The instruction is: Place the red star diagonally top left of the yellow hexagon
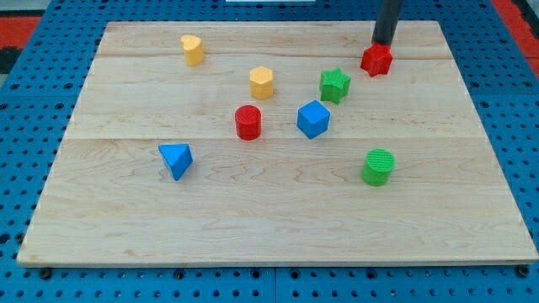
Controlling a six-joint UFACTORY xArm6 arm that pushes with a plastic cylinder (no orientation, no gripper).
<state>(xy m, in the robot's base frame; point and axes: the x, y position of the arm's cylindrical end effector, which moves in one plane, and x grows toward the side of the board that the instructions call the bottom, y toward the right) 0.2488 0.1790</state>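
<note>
The red star [376,61] lies near the view's top right of the wooden board [278,227]. My tip [383,42] stands just above it, touching or nearly touching its upper edge. The yellow hexagon [262,82] sits left of the red star, near the board's upper middle. A second yellow block, heart-like in shape, [193,50] lies further to the top left.
A green star [334,85] lies between the yellow hexagon and the red star. A red cylinder [248,122] and a blue cube [313,119] sit below the hexagon. A blue triangle [176,159] is at the left, a green cylinder [378,167] at the lower right.
</note>
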